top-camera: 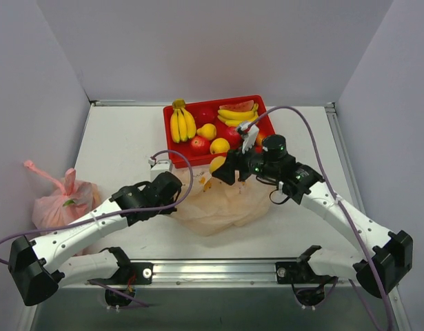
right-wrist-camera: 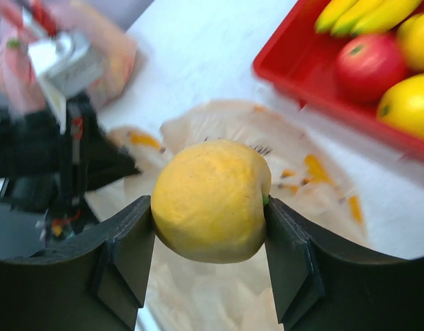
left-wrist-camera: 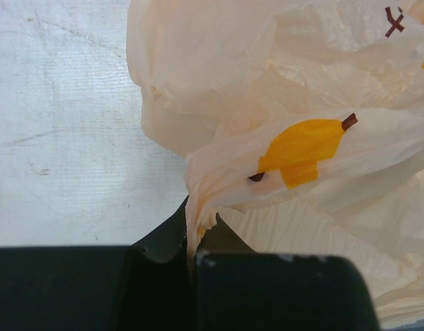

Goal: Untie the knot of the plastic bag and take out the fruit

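The pale peach-orange plastic bag (top-camera: 222, 200) lies flat and crumpled on the table between the arms. No knot shows in it. My left gripper (top-camera: 176, 187) is shut on a pinched fold of the bag's left edge (left-wrist-camera: 198, 207). My right gripper (top-camera: 222, 167) is shut on a yellow lemon-like fruit (right-wrist-camera: 210, 200) and holds it above the bag's far edge, near the red tray (top-camera: 172, 145). The fruit also shows in the top view (top-camera: 216, 163). More fruit lies in the tray: red apples (top-camera: 199, 144) and yellow pieces (top-camera: 220, 145).
The tray also holds two banana bunches (top-camera: 181, 123) and a watermelon slice (top-camera: 240, 107). A pink-red knotted bag (top-camera: 60, 200) sits at the table's left edge by the wall. Walls close in the left, back and right sides.
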Robot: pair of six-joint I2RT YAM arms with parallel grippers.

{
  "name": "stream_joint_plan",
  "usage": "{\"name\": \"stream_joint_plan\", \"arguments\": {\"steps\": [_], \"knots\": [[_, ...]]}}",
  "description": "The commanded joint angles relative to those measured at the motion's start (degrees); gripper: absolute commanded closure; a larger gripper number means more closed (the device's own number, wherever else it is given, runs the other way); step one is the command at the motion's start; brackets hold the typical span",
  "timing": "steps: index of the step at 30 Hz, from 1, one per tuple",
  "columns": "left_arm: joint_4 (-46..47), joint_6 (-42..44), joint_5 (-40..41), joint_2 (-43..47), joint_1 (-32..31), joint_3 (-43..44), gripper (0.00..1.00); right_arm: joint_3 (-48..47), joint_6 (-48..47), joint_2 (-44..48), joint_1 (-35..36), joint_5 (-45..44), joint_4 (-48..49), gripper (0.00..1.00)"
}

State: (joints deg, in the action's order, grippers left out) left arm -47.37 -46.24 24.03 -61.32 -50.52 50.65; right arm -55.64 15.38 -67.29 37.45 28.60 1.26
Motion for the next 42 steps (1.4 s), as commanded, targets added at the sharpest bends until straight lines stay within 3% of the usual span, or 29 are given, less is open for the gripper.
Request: {"name": "stream_joint_plan", "arguments": {"steps": [1,6,16,20,21,23,26,30,33,36,37,42], "knots": [[-1.93,1.42,0.31,1.55,0.34,2.87,1.0,-6.75,-2.54,-2.39,-4.13,-6.25,-0.64,0.93],[-1.93,1.24,-0.12,3.13,0.42,2.43,1.0,-13.09,-2.72,-11.71,-10.98,-17.23,0.23,0.93],[-1.84,0.45,-0.83,4.1,0.51,0.68,1.0,-26.08,1.66,-33.59,-18.46,-27.54,2.26,0.89],[-0.88,0.1,-1.0,4.28,0.69,-0.03,1.0,-29.96,3.17,-39.4,-20.13,-29.9,1.3,0.68],[-0.62,0.1,-1.0,4.28,0.69,-0.12,0.97,-30.75,3.34,-41.15,-20.22,-30.09,0.68,0.59],[0.0,0.18,-1.09,4.28,0.69,-0.29,0.94,-32.07,3.34,-42.31,-20.4,-30.18,0.41,0.51],[0.53,0.36,-1.09,4.1,0.69,-0.12,0.84,-32.78,2.73,-42.58,-20.4,-27.47,0.24,0.18],[1.41,0.36,-1.09,4.01,0.69,0.06,0.72,-31.82,1.94,-41.09,-20.31,-27.11,0.06,0.01],[1.94,0.36,-1.18,3.84,0.69,0.76,0.62,-30.59,1.76,-38.29,-20.4,-26.49,-0.99,0.0],[2.02,0.97,-0.31,4.01,0.78,1.38,0.4,-25.78,2.98,-32.76,-20.31,-24.74,-0.99,0.0],[2.11,1.24,0.13,3.93,0.69,1.73,0.24,-24.18,3.43,-31.08,-20.4,-23.25,-0.99,0.0],[2.72,4.56,2.77,3.23,0.95,3.92,0.03,-14.96,3.78,-17.57,-18.65,-20.43,-2.65,0.0]]}}
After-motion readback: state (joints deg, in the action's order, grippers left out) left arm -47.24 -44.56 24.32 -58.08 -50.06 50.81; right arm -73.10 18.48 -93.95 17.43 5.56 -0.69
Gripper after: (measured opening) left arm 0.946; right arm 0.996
